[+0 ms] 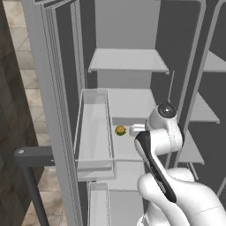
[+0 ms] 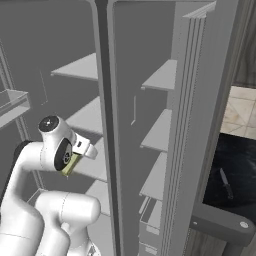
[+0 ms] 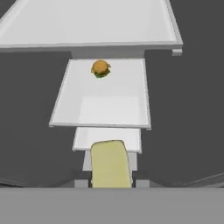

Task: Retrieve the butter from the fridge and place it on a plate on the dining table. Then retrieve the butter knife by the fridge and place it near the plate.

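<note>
Yellowish-olive butter (image 3: 110,164) clamped in gripper (image 2: 71,163), jaws closed on it, stick jutting fwd in hand view, clear of shelf below. Held inside open fridge (image 1: 128,59), above pale grey shelves, w/ round burger-like item (image 3: 100,68) further back on middle shelf (image 3: 105,98), well apart from butter. Butter knife (image 2: 226,184) lying on black counter (image 2: 232,165) to right of fridge door, in right base view.
</note>
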